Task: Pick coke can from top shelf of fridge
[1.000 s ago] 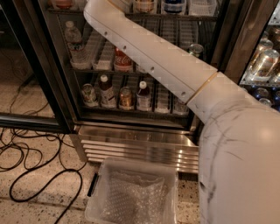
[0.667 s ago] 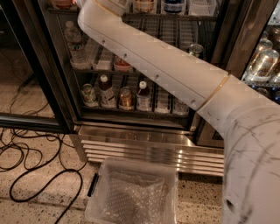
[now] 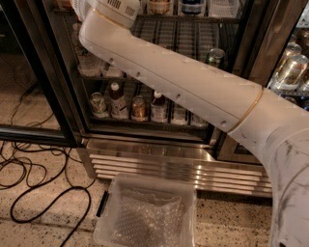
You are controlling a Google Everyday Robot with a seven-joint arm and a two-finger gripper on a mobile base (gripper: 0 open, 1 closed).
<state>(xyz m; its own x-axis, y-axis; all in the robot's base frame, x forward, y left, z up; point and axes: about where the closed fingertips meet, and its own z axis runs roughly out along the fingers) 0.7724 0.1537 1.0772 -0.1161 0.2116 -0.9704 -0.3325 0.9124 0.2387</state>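
The fridge (image 3: 178, 166) fills the upper half of the camera view, with a steel slatted base and wire shelves of drinks. My white arm (image 3: 183, 79) stretches from the lower right up to the top left, and its wrist (image 3: 108, 8) runs off the top edge. The gripper is out of view beyond that edge. A shelf edge (image 3: 193, 18) at the very top of the view carries a brown-gold can (image 3: 159, 6) and a blue-labelled bottle (image 3: 193, 6). I cannot tell if this is the top shelf. The coke can is out of view.
A green can (image 3: 214, 56) stands on the middle rack, and several bottles (image 3: 116, 100) line the lower rack. A clear plastic bin (image 3: 145, 212) sits on the floor before the fridge. Black cables (image 3: 29, 183) lie at left. The open glass door (image 3: 36, 77) stands left.
The arm has swung further left and down, so its wrist end now leaves the view at the top left corner.
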